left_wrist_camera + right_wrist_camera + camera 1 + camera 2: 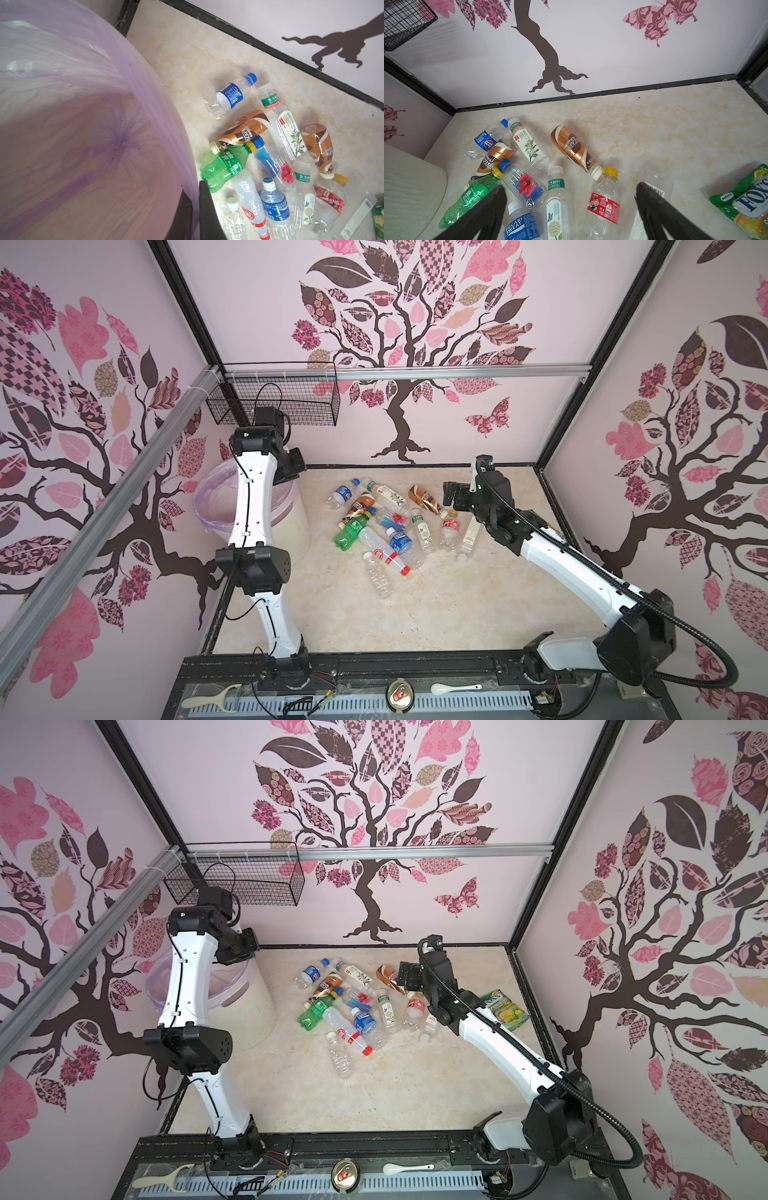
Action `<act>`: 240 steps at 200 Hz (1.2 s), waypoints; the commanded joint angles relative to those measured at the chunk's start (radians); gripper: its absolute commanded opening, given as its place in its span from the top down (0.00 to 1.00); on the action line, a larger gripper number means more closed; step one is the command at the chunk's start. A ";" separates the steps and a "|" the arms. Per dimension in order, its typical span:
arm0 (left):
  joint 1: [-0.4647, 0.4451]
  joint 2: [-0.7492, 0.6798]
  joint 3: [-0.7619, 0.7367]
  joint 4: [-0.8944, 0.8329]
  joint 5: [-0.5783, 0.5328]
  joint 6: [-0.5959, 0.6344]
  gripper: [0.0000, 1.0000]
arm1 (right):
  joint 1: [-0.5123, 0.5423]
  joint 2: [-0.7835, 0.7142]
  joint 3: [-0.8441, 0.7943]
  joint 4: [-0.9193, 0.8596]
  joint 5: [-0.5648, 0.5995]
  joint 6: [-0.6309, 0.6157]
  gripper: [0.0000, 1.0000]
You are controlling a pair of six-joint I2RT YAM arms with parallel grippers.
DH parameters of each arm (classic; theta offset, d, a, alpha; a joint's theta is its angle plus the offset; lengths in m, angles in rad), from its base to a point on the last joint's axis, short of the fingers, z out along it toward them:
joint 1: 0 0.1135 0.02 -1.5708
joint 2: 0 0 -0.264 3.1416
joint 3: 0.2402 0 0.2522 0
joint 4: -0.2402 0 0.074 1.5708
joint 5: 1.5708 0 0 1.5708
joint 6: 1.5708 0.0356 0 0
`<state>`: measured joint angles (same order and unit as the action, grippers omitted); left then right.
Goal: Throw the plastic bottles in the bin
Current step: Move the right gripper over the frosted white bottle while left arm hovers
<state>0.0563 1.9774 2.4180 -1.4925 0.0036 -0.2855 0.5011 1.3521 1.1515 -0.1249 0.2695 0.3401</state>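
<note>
The plastic bottles [390, 526] lie in a heap mid-table: clear ones with blue or red labels, a green one [224, 166], two brown ones, white-labelled ones. The bin [291, 526], cream and ribbed with a lilac bag [83, 145], stands left of the heap; what shows of its inside is empty. My left gripper [198, 184] hangs shut over the bin's rim on the heap side. A lilac strip shows in the slit between its fingers; whether it is pinched I cannot tell. My right gripper [571, 186] stands wide open above the heap's right side, over a red-labelled bottle [604, 205].
A green-yellow snack packet [505, 1009] lies right of the heap, near my right arm. A black wire basket [282, 402] hangs on the back rail above the bin. A peeler, a can [400, 695] and a spoon rest on the front ledge.
</note>
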 commanded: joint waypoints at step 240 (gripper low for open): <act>-0.054 -0.243 -0.040 0.051 0.002 -0.238 0.02 | -0.022 -0.037 0.001 -0.178 0.162 0.189 0.00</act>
<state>0.0185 1.8076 2.4336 -1.4601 0.0265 -0.4950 0.4965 1.3495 1.1236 -0.2249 0.3866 0.4175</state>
